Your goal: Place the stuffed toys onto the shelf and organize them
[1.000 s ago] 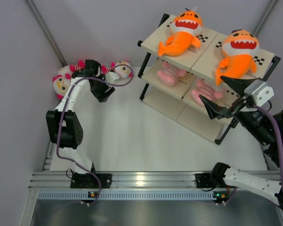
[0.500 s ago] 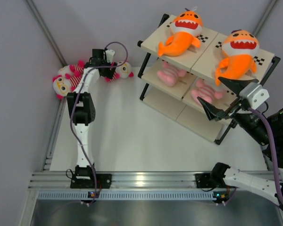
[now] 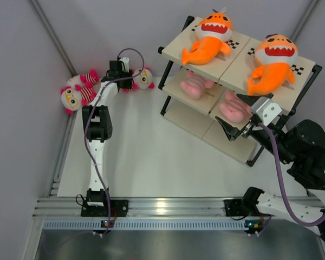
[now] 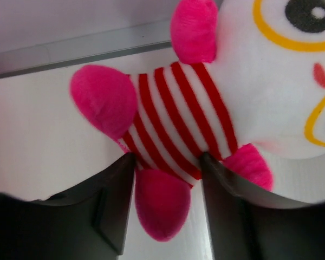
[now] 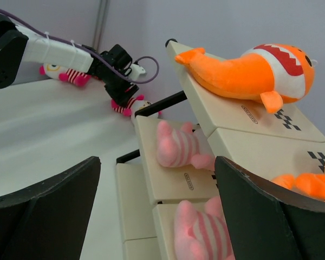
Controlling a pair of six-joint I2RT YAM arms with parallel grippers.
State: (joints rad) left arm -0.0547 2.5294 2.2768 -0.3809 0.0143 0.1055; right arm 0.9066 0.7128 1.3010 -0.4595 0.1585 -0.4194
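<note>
- Now the striped doll [image 3: 142, 79] lies on the table [image 3: 151, 151] by the far wall, left of the shelf [image 3: 192, 122]; its head points shelfward, its legs toward my left gripper [image 4: 168, 157]
- the jaws straddle its striped waist, tips touching both sides; whether they bite yet, I cannot tell
- the left arm reaches far out, much the lower; the right gripper [image 3: 232, 112] gapes empty beside the shelf

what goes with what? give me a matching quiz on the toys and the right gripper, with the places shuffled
1 sharks
2 pink dolls
3 striped doll nearest shelf
4 right gripper

a shelf middle tier
b straddled by left gripper
c shelf top
d open, near shelf

Pairs: 1-c, 2-a, 3-b, 4-d
</note>
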